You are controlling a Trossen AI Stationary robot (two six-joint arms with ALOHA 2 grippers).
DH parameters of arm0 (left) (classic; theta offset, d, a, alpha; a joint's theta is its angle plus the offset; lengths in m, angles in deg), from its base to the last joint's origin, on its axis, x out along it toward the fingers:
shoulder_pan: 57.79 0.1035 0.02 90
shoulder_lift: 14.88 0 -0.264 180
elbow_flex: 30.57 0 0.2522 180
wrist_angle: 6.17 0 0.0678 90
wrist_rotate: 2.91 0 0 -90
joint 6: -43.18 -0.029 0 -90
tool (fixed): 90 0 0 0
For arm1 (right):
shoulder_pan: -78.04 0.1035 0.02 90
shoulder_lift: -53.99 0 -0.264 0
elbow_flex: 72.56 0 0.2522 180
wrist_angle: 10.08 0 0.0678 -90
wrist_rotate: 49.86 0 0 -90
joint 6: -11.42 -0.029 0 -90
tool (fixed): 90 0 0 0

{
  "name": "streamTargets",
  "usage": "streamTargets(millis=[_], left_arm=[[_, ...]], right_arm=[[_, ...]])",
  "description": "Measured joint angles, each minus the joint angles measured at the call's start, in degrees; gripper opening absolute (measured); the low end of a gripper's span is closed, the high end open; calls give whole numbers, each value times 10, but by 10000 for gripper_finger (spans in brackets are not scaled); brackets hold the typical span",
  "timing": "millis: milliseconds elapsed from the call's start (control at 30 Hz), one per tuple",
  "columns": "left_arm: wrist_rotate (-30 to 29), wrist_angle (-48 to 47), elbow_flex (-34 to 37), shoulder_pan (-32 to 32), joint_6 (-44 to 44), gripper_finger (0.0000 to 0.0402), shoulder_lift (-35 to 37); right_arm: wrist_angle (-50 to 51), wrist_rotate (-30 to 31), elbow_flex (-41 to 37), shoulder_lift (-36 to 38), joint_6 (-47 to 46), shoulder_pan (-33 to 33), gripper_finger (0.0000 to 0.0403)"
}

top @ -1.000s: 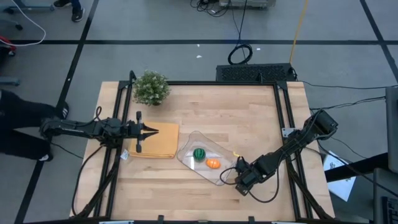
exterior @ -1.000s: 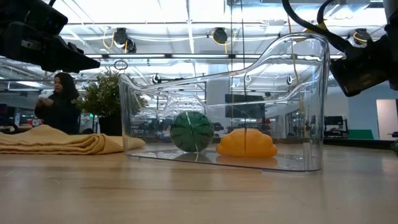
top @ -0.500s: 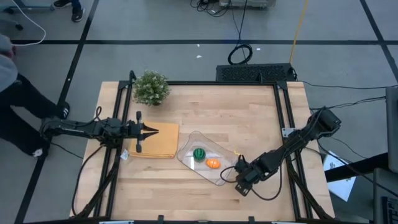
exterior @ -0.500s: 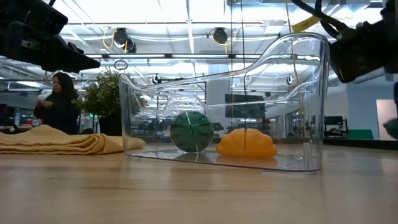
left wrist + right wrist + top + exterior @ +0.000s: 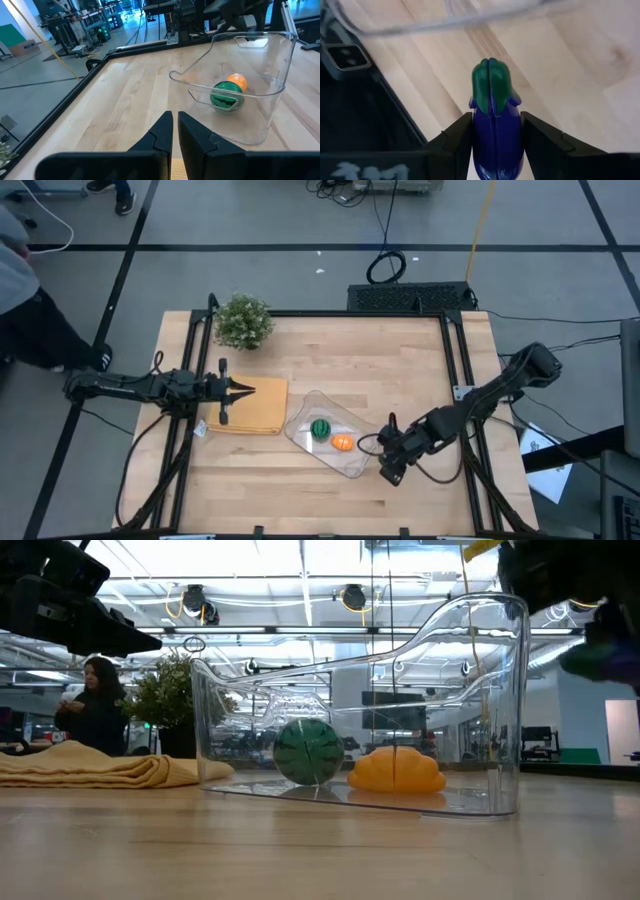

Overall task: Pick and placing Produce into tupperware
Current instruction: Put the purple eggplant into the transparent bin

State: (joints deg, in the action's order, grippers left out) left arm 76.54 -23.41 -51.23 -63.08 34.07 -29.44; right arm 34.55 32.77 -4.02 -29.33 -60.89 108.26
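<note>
While its jaws clamp the blue-purple eggplant (image 5: 496,127), the right gripper (image 5: 392,463) has lifted beside the tupperware (image 5: 352,463), which holds the green ball (image 5: 320,428) and orange piece (image 5: 342,443); placing comes next. The left gripper (image 5: 243,390) waits closed.

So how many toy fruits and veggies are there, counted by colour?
Green striped ball: 1, in the clear tupperware
Orange oval: 1, in the tupperware
Blue-purple piece with a green top: 1, held in the right gripper
Total: 3
</note>
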Motion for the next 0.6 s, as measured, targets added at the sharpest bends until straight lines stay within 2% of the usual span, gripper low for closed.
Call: streamTargets(millis=[400, 600], left_arm=[[0, -2, 0, 0, 0, 33, 0], [0, -3, 0, 0, -1, 33, 0]], right_arm=[[-13, 43, 1, 37, 66, -22, 145], [-19, 44, 1, 42, 71, -24, 145]])
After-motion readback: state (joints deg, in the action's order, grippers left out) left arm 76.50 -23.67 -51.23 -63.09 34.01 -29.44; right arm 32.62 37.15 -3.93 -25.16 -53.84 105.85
